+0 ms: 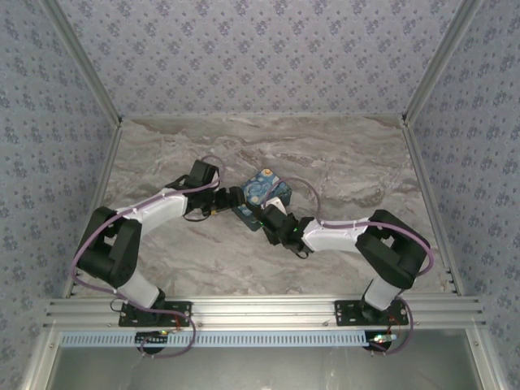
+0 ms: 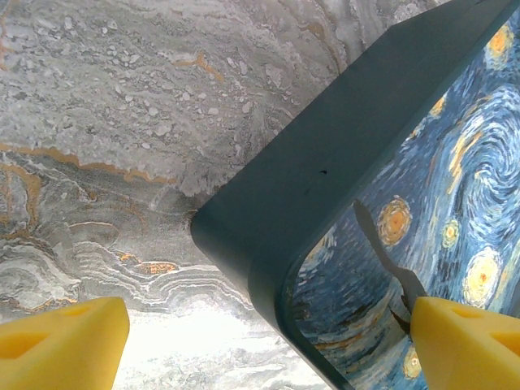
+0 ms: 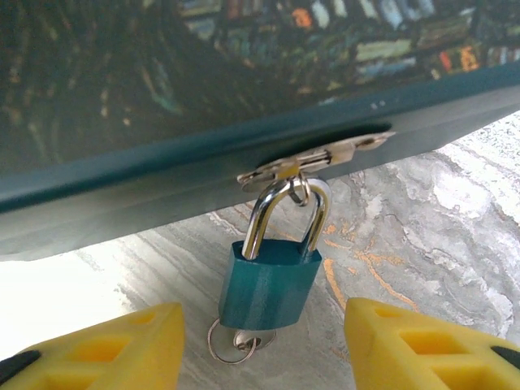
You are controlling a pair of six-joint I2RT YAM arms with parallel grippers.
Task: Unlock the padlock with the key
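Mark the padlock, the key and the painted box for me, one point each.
padlock point(image 3: 272, 283): right wrist view, front face of the blue body.
key point(image 3: 249, 340): right wrist view, dark piece under the lock body, beside its ring.
painted box point(image 2: 325, 154): left wrist view, plain teal side wall.

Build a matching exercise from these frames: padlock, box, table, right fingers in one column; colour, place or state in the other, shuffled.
Column 1
1. padlock
2. box
3. table
4. right fingers

Column 2
A. grey marbled surface
B. yellow, one on each side of the blue lock body, clear of it
C. hangs by its shackle from the hasp
D. starry-night painted lid, teal sides

Pairs: 1-C, 2-D, 3-A, 4-B
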